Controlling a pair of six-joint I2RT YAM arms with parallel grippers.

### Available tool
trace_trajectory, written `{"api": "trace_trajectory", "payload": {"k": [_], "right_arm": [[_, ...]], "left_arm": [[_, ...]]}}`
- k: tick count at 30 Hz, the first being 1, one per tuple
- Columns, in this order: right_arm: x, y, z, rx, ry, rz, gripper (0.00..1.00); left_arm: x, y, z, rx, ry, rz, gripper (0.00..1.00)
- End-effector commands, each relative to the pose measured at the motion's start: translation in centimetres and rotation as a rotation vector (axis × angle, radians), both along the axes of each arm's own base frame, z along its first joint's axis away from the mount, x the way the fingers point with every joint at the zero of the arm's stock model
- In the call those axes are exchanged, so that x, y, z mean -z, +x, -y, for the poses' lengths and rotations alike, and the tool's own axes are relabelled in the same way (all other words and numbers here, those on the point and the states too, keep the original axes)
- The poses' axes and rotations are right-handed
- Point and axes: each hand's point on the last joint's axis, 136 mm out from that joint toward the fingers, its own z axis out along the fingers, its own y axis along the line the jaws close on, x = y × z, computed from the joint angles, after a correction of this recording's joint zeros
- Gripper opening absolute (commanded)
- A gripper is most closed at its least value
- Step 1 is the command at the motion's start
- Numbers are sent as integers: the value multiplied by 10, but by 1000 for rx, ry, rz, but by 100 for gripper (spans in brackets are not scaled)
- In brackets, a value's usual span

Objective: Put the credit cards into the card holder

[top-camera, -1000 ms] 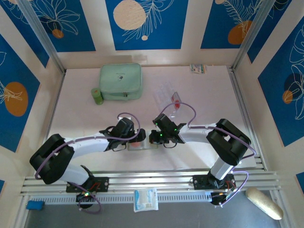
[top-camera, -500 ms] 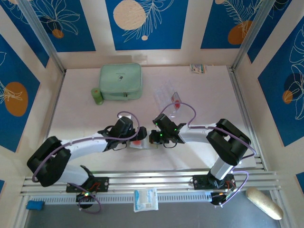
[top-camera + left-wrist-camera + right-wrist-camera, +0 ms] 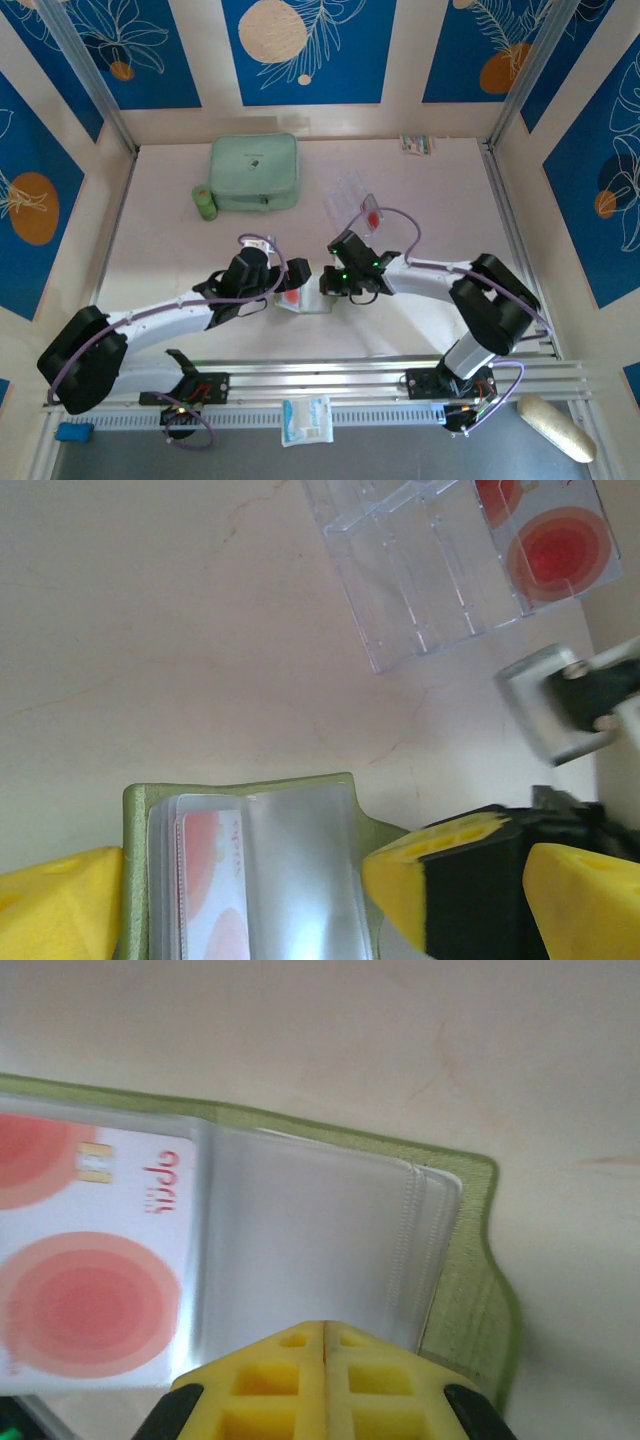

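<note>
The olive-green card holder (image 3: 303, 300) lies open on the table between my two grippers, its clear pockets up. One credit card (image 3: 90, 1260) with red round marks sits in a pocket. My left gripper (image 3: 290, 283) is open, its yellow fingers standing on either side of the card holder (image 3: 240, 788) and the pocketed card (image 3: 210, 880). My right gripper (image 3: 325, 1328) is shut, its tip over a clear pocket of the holder (image 3: 470, 1260). More credit cards (image 3: 370, 213) lie farther back on the table, red circles showing (image 3: 555, 550).
A clear plastic box (image 3: 420, 580) lies beside the loose cards. A mint-green zip case (image 3: 254, 172) and a small green roll (image 3: 205, 203) stand at the back left. A small packet (image 3: 417, 144) is at the back right. Metal rails (image 3: 320, 375) run along the near edge.
The left arm has moved up, carrying its gripper slightly forward and right. The right gripper has shifted slightly too. Both grippers keep their states.
</note>
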Motion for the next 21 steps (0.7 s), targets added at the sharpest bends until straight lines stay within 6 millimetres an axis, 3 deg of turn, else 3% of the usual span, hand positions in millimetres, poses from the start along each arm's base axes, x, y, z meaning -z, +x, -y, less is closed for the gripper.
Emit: {"api": "trace_trajectory", "payload": {"k": [1,9,15,21], "right_arm": [[-26,4,10,10,10,44,2],[-10,-7,40,67,-43,14,33],[10,-9,41,68,-52,-14,34],[7,-1,48,98,-15,-6,33]], "left_arm": [[-9,-1,6,14,-47,16,100],[-13,-1,11,18,-68,5,100],[-21,-1,20,37,-87,10,100],[-31,-3,39,77,-95,24,100]]}}
